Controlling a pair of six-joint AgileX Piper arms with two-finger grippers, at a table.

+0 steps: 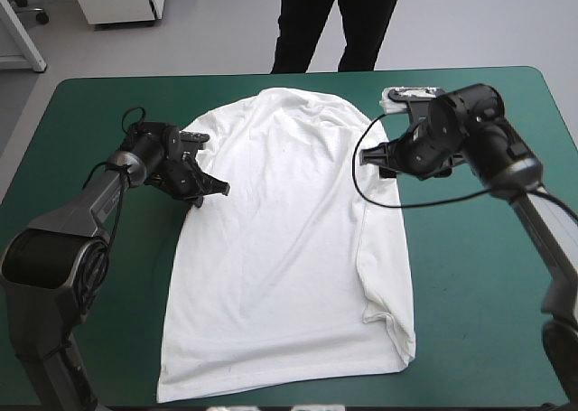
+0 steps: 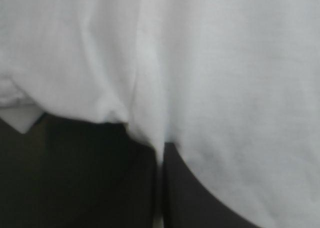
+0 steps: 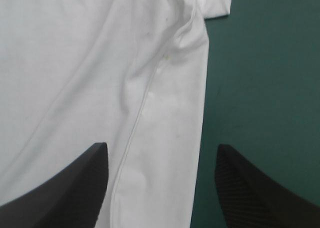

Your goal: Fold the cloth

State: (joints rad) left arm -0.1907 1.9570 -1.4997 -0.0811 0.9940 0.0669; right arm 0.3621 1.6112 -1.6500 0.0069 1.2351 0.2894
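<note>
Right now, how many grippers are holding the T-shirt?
1: the left gripper, shut on the T-shirt at its left edge. The right gripper is open above its right edge.

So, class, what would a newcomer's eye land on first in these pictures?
The white T-shirt lies spread flat down the middle of the teal-green table, its hem toward the near edge. The left gripper is pinched shut on the shirt's left edge, while the right gripper hangs open over its right edge.

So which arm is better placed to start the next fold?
Left, probably: the left tool is shut on the T-shirt's edge, ready to lift. The right tool stands open over the opposite edge, gripping nothing.
</note>
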